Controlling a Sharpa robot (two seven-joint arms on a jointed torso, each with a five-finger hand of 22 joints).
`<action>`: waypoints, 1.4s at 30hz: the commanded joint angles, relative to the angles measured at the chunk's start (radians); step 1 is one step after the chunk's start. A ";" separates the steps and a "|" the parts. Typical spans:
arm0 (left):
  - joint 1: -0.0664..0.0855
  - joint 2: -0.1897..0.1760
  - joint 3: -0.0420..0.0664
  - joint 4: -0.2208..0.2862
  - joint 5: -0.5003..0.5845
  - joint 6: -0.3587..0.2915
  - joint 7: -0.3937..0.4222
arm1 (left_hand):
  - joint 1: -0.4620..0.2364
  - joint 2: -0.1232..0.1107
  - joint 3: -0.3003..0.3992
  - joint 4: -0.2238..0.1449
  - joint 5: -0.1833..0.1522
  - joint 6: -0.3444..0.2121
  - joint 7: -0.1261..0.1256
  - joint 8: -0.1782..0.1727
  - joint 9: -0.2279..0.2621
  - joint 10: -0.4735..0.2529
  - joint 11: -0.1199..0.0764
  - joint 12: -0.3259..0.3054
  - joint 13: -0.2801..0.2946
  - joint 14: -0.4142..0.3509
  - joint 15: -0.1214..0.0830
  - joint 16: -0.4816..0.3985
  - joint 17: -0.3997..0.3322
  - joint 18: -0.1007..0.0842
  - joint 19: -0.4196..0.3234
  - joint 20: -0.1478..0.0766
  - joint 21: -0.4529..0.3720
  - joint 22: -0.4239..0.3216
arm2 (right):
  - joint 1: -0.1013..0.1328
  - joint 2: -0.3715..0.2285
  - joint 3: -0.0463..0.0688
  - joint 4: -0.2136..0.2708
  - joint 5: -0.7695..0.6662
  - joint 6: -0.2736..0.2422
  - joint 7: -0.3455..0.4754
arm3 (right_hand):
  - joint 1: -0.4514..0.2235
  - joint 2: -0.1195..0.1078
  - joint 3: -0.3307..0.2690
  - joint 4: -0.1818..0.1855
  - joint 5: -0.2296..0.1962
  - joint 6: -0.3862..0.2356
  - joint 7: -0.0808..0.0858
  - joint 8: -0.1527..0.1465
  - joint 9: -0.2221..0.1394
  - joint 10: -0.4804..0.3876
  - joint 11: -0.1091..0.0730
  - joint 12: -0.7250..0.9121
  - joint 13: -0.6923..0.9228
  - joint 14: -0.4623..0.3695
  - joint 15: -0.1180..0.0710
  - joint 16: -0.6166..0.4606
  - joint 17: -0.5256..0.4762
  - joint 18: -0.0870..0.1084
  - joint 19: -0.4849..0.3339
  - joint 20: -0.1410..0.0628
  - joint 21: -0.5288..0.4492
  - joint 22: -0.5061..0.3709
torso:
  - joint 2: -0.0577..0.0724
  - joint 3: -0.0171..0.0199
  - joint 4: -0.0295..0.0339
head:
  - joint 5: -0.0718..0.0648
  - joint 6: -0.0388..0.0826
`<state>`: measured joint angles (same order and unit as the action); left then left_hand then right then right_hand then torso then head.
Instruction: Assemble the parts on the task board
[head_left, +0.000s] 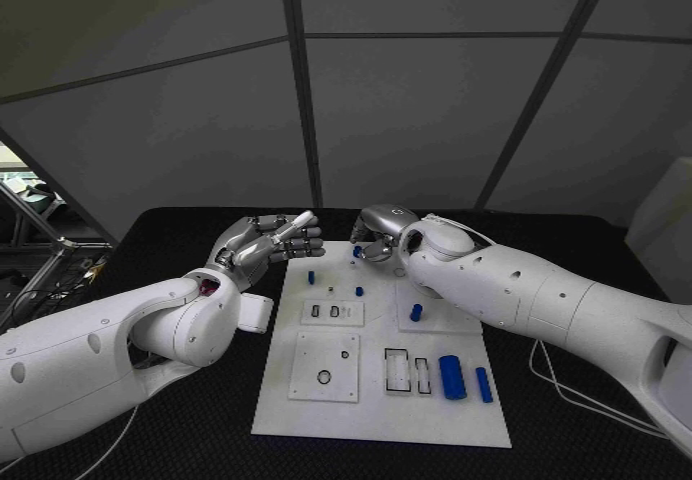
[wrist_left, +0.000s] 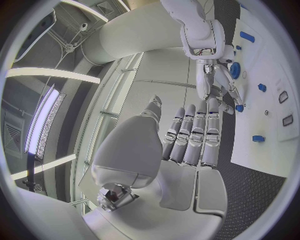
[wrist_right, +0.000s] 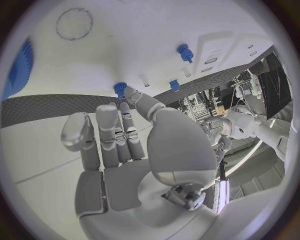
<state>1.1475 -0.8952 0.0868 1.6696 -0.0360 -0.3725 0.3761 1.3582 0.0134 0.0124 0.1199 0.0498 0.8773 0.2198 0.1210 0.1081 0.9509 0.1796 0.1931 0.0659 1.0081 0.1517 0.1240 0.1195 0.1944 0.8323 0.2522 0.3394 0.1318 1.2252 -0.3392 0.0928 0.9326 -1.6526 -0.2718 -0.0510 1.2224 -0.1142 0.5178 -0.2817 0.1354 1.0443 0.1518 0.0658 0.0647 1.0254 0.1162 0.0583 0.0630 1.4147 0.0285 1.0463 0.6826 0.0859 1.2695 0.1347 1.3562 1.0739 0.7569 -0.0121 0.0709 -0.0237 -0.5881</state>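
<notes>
Lying flat at centre frame in the head view, the smooth white rectangular task board (head_left: 378, 425) carries glossy blue cylindrical parts (head_left: 453, 377) near its lower right. The left hand (head_left: 264, 243), metallic and segmented, hovers at the board's upper-left corner, fingers extended, holding nothing. The right hand (head_left: 379, 231) curls over the top edge, thumb tip by a small ribbed blue part (wrist_right: 120, 89); whether it grips it, I cannot tell.

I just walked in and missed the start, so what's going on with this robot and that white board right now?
The robot is putting small blue parts together on the white task board. Its right hand is down at the board's far edge, fingertips at a small blue part, though an actual grip is not clear. Its left hand is raised beside the board's far left corner, fingers straight, holding nothing. Two blue cylinders lie loose near the board's right side, and a few blue pegs stand farther up.
</notes>
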 joint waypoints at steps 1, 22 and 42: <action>0.002 0.000 0.001 0.000 -0.006 0.013 0.000 | 0.000 0.007 -0.002 -0.004 0.003 -0.001 0.005 -0.007 -0.002 -0.007 0.003 -0.003 -0.001 -0.006 -0.001 -0.004 0.001 -0.016 -0.007 0.001 -0.006 -0.002 | 0.002 -0.004 0.000 0.007 0.009 -0.010 0.017 | 0.003 -0.007 -0.007 0.000 -0.004 -0.010 0.000 -0.004 0.000 -0.006 0.001 0.001 0.001 -0.008 -0.001 -0.006 -0.003 0.018 -0.009 0.000 -0.007 -0.006 | 0.000 0.0001 -0.0006 | 0.000 0.000; 0.004 -0.019 0.001 -0.020 -0.006 0.028 -0.003 | 0.003 0.008 -0.002 -0.007 0.003 -0.002 0.005 -0.009 -0.002 -0.009 0.004 -0.006 -0.001 -0.006 -0.001 -0.006 0.001 -0.015 -0.007 0.002 -0.006 -0.003 | 0.005 -0.366 0.003 0.341 0.297 -0.007 -0.114 | -0.060 -0.058 -0.279 0.156 0.011 -0.091 -0.044 0.002 0.005 0.401 -0.101 0.565 0.458 0.093 -0.093 0.296 0.433 -0.049 0.200 -0.080 0.141 0.313 | -0.010 0.0103 -0.0349 | -0.002 0.013; 0.004 -0.005 0.001 -0.039 -0.006 0.034 -0.006 | 0.003 0.008 -0.002 -0.007 0.003 -0.002 0.005 -0.009 -0.002 -0.009 0.004 -0.006 -0.001 -0.006 -0.001 -0.006 0.001 -0.015 -0.007 0.002 -0.006 -0.003 | 0.006 -0.345 0.003 0.261 0.261 0.116 -0.170 | 0.049 -0.050 -0.358 0.340 0.025 -0.106 -0.026 0.001 0.006 0.471 -0.075 1.395 1.356 0.117 -0.061 0.440 0.683 -0.077 0.277 -0.055 0.199 0.456 | -0.007 0.0102 -0.0309 | -0.011 0.006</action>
<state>1.1498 -0.9024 0.0865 1.6307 -0.0365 -0.3524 0.3676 1.3582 0.0134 0.0096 0.1171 0.0498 0.8773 0.2197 0.1170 0.1074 0.9476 0.1828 0.1931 0.0659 1.0081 0.1517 0.1240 0.1195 0.1944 0.8323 0.2523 0.3394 0.1302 1.2287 -0.6923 0.0953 1.2032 -1.3606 -0.1943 -0.2087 1.2607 -0.1680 0.1593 0.0528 0.1565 0.9309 0.1242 0.0658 0.0694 1.4617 0.0410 1.4397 1.3082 1.4673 -0.0401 1.4812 1.3082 0.0221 1.4655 0.0697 1.5519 1.3079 0.7499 -0.0004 0.0388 -0.0356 -0.5796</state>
